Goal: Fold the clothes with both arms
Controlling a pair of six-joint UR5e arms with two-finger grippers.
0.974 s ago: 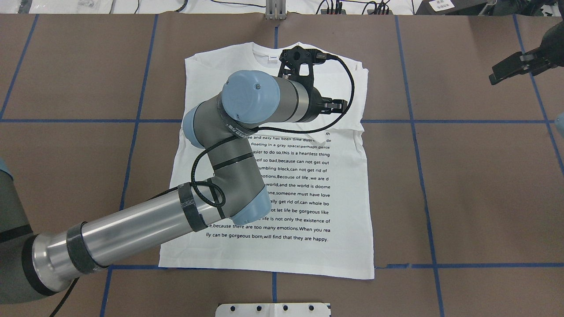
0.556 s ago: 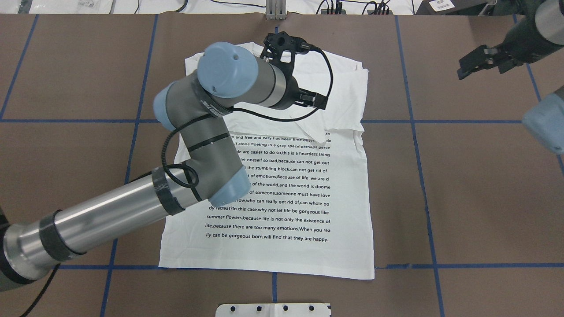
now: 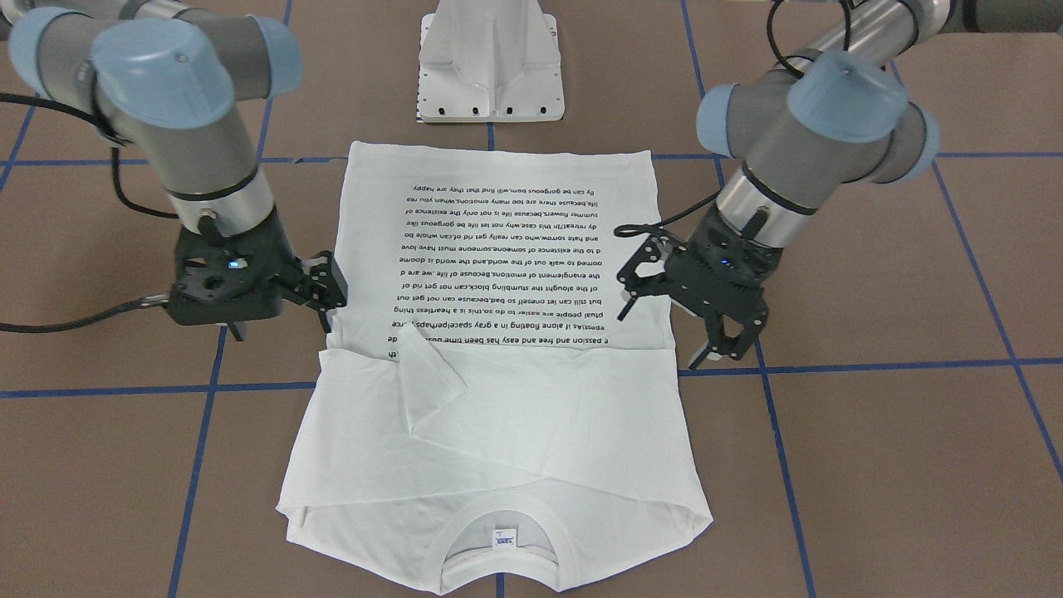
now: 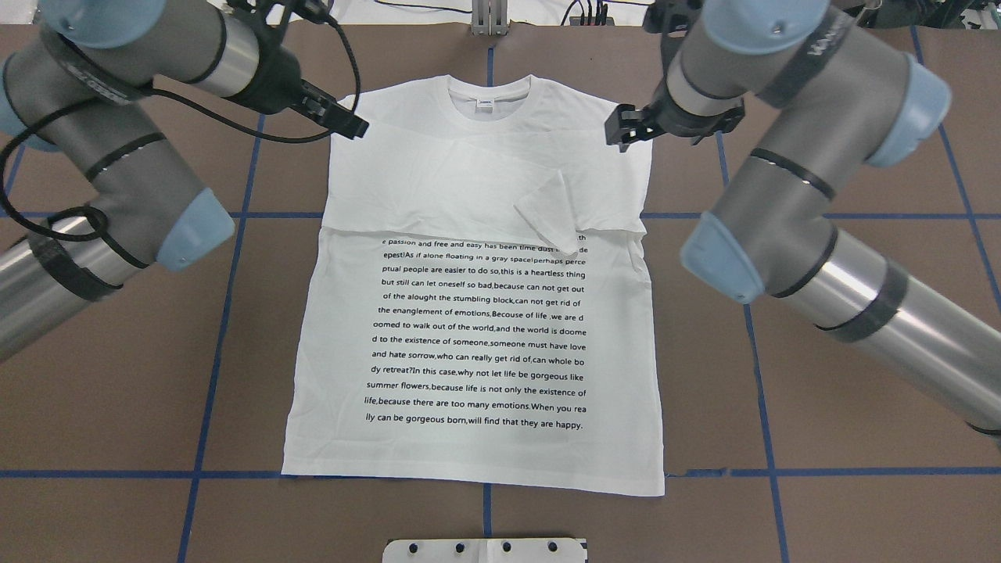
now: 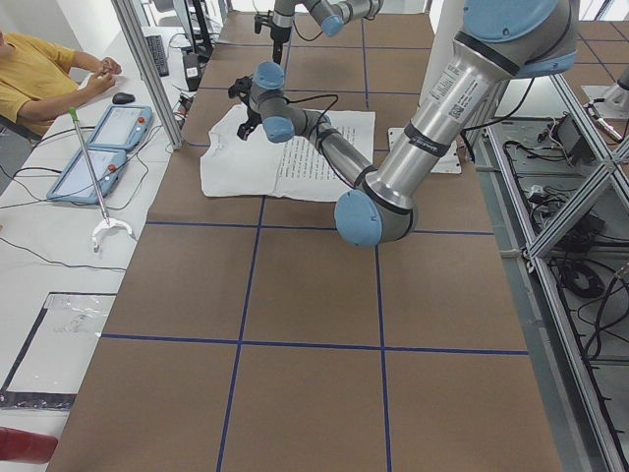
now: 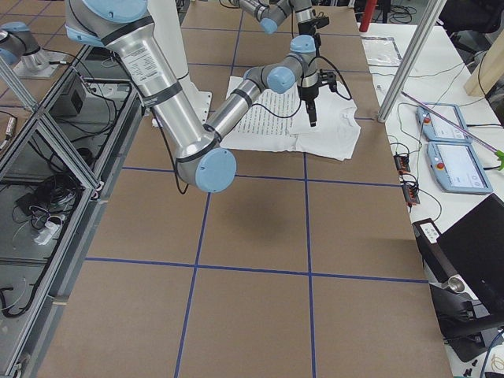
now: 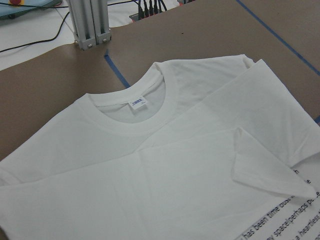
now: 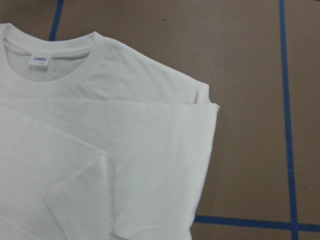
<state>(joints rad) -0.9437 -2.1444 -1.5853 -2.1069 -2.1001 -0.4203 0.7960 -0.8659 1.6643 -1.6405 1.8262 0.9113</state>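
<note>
The white T-shirt (image 4: 469, 180) lies flat on the brown table, black text up, collar (image 4: 486, 102) at the far end. Both sleeves are folded across the chest, and one cuff (image 4: 547, 219) lies on top. It also shows in the front view (image 3: 498, 415) and both wrist views (image 7: 175, 165) (image 8: 125, 150). My left gripper (image 4: 348, 125) (image 3: 660, 340) hovers open and empty at the shirt's left edge. My right gripper (image 4: 622, 133) (image 3: 332, 299) hovers open and empty at the shirt's right edge. Neither holds cloth. No fingers show in the wrist views.
The white pedestal base (image 3: 490, 66) stands at the near table edge behind the hem. An aluminium post (image 4: 489, 16) rises past the collar. An operator in yellow (image 5: 39, 69) sits by teach pendants (image 5: 108, 128) beyond the far edge. Blue tape lines grid the table.
My left arm has swung off the shirt's chest to its left shoulder side. My right arm has come in from the right edge to the right shoulder side. The shirt has not moved.
</note>
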